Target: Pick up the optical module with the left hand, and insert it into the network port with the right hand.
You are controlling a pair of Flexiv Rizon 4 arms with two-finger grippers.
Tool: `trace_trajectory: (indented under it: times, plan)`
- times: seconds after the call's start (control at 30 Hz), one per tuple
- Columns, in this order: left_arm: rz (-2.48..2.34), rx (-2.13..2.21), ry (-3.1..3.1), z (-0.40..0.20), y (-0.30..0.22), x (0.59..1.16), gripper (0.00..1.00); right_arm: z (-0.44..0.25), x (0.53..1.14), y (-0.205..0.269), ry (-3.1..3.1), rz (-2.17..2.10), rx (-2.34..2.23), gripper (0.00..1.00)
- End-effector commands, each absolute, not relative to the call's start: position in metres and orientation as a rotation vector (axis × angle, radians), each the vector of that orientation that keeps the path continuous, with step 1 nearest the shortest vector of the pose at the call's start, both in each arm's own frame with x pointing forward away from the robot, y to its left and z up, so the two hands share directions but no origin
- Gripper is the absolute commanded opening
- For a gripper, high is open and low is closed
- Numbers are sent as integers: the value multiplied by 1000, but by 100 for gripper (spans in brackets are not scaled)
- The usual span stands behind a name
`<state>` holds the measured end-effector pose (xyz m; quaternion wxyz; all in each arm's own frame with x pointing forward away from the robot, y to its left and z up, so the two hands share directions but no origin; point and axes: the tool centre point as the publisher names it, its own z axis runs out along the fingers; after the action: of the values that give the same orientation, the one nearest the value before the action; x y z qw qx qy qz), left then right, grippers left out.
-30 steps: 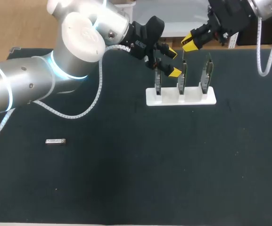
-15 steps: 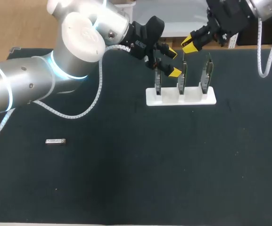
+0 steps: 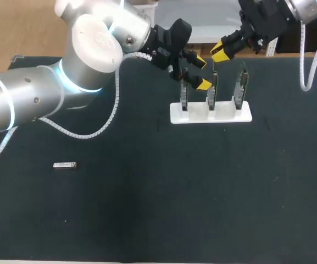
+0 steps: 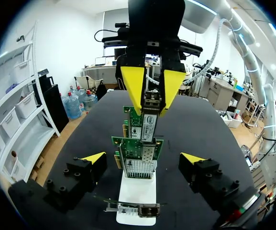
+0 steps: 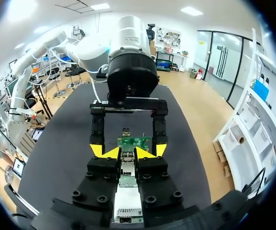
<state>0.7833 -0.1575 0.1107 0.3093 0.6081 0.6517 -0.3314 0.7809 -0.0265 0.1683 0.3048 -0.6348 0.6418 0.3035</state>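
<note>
Here, right jaws apparently pinch the optical module [image 4: 150, 101]; left jaws gape wide.

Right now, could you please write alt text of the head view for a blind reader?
Two robot arms meet at a white stand of three upright network cards on a black table: left gripper open, right gripper shut. An optical module lies alone far left.

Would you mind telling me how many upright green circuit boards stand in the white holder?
3, in the white plastic holder: the left board, the middle board and the right board, side by side. None appears hidden.
</note>
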Motion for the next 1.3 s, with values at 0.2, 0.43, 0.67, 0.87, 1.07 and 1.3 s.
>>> trace_trajectory:
  times: [0.2,0.43,0.67,0.87,1.07,1.3]
  plan:
    - [-872,1607,1727,112,-157,783,100,168,779,-26,1686,804,-1672,0]
    - [-872,1607,1727,112,-157,783,100,175,779,-28,1661,808,-1668,0]
    - [-872,1607,1727,112,-157,783,100,176,781,-30,1661,806,-1666,0]
    - [-872,1607,1727,112,-157,783,100,177,782,-30,1652,804,-1667,0]
    - [-872,1607,1727,112,-157,783,100,178,780,-29,1642,802,-1672,0]
    - [-872,1607,1727,112,-157,783,100,179,779,-28,1634,797,-1675,0]
